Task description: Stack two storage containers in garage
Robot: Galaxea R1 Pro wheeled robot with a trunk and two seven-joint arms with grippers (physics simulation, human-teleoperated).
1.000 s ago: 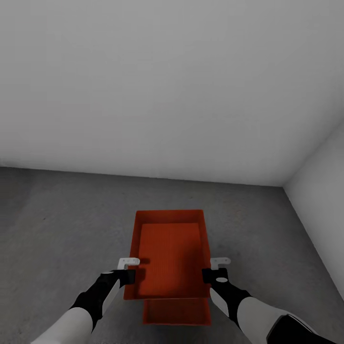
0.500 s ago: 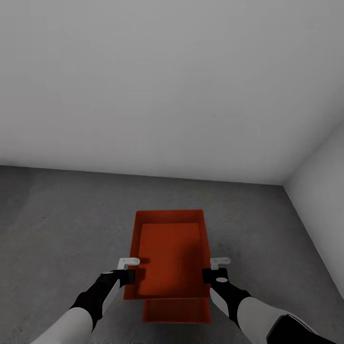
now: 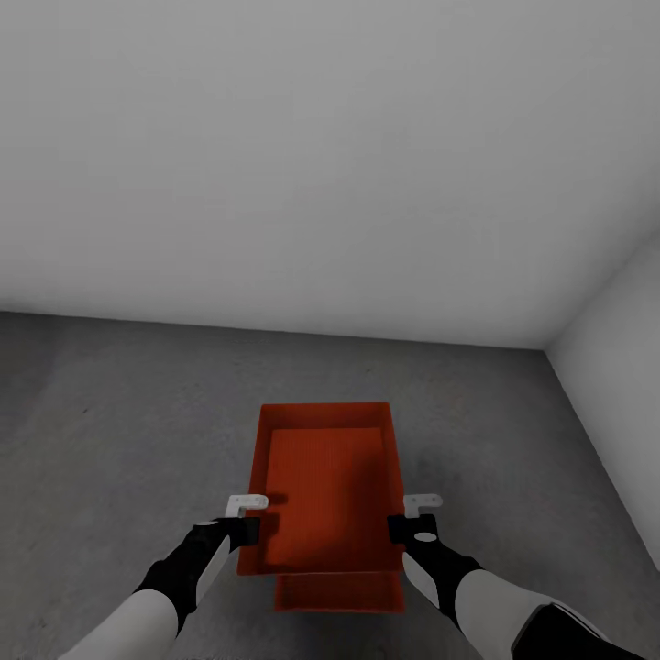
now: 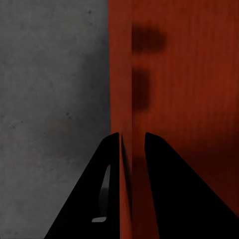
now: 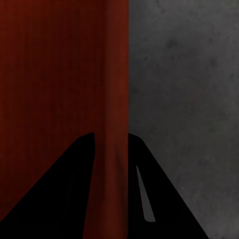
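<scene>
- The upper container (image 3: 326,490) is held over the dark grey floor (image 3: 110,431), its long axis running away from the robot toward the white wall (image 3: 321,165).
- The lower container (image 3: 339,592) shows under its near end.
- The left gripper (image 3: 255,519) grasps its left wall, one finger on each side in the left wrist view (image 4: 127,144).
- The right gripper (image 3: 401,518) clamps the right wall likewise (image 5: 110,137).

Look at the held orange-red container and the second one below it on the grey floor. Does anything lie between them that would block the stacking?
Nothing visible does. The held container, clamped at its side walls by the left gripper and right gripper, hangs over the lower container on the grey floor. Most of the lower container is hidden beneath the held one.
</scene>
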